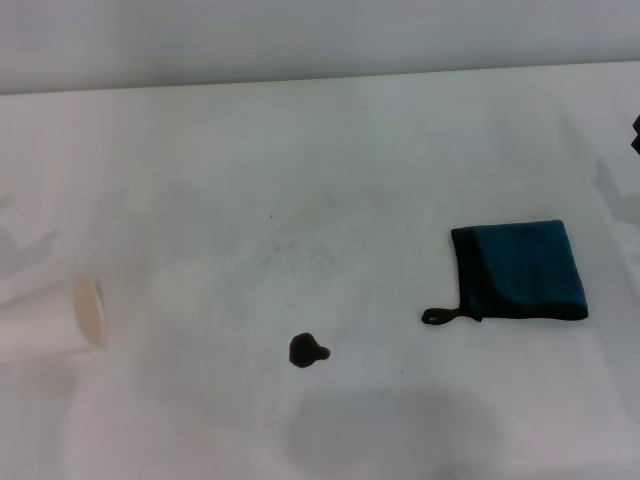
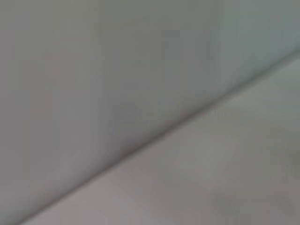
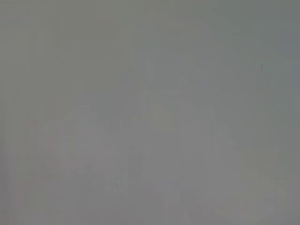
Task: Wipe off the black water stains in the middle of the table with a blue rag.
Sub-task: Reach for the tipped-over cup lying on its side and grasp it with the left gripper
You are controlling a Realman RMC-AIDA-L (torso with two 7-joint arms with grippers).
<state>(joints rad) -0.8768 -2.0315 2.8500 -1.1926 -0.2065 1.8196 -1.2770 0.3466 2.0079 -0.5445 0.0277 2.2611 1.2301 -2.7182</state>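
The black water stains (image 1: 307,351) are one small dark blob with a side lobe, on the white table (image 1: 330,170) near the front middle. The blue rag (image 1: 525,270) lies flat to the stain's right and a little farther back, its black loop (image 1: 440,316) pointing toward the stain. Nothing touches either. Only a dark sliver of my right gripper (image 1: 636,136) shows at the right edge, well behind the rag. My left gripper is out of view. Both wrist views show only plain grey-white surface.
A white paper cup (image 1: 88,312) lies on its side near the left edge, its mouth facing the stain. Faint grey specks (image 1: 295,250) mark the table's middle. The far table edge (image 1: 320,80) meets a pale wall.
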